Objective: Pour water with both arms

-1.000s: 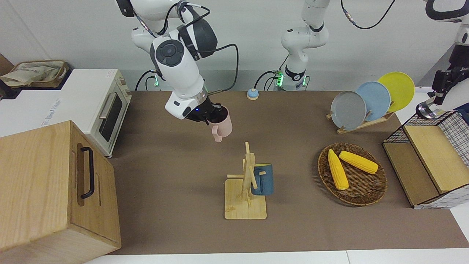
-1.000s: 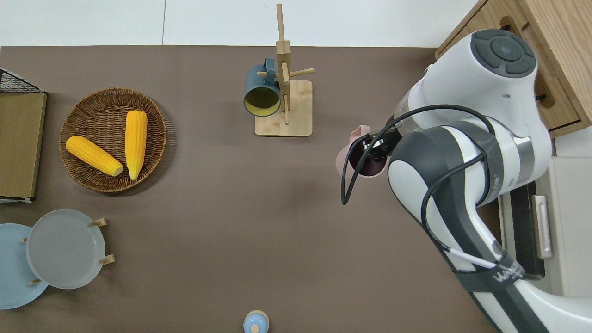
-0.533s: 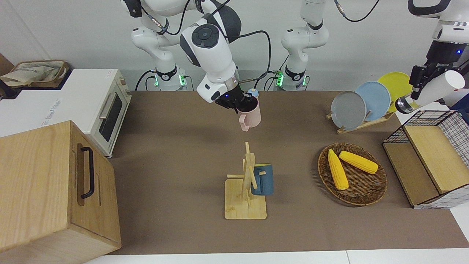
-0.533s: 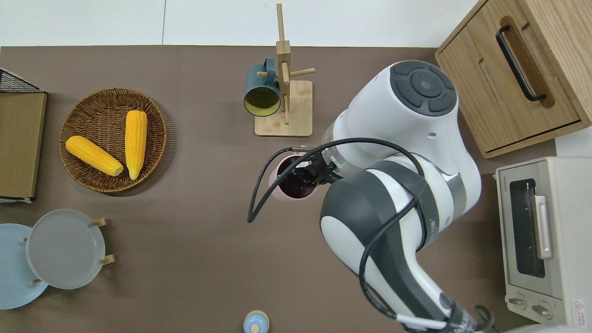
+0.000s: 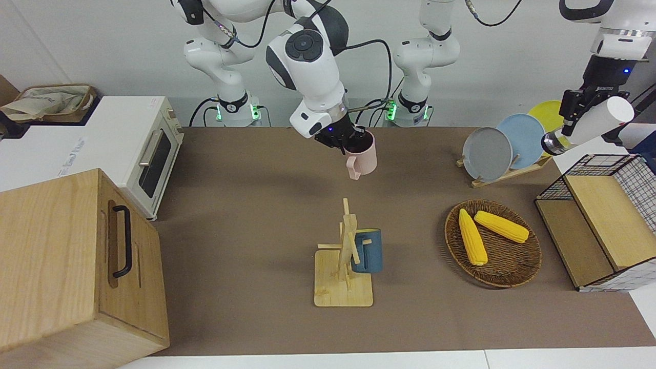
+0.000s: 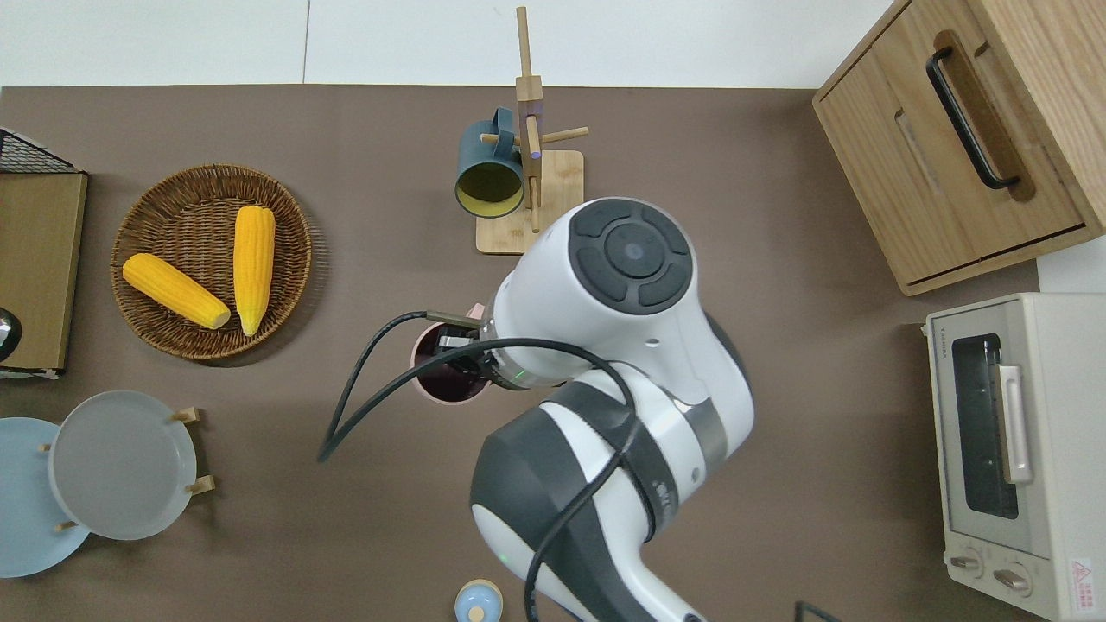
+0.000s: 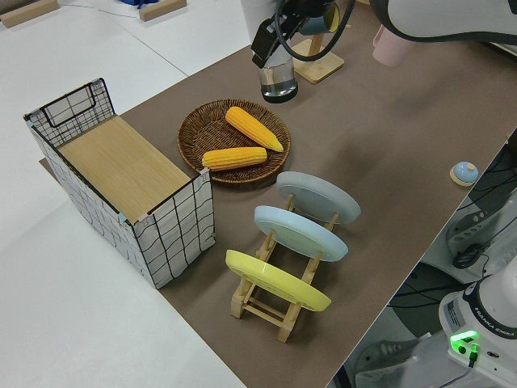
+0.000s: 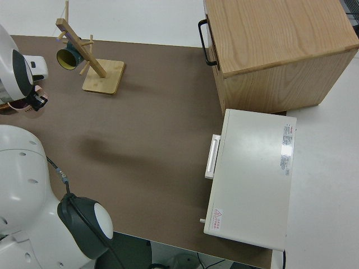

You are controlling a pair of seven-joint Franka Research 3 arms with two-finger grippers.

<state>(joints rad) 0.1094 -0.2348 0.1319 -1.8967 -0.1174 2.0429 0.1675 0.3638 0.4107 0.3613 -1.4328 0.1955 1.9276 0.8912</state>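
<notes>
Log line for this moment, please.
right pincer: holds pink mug aloft | left pincer: holds white bottle tilted

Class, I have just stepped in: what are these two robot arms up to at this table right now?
The right gripper holds a pink mug by its rim, upright, in the air over the middle of the brown table. The left gripper holds a white bottle, tilted, up near the plate rack at its end of the table. Mug and bottle are apart, so no pouring yet. A blue mug hangs on the wooden mug tree.
</notes>
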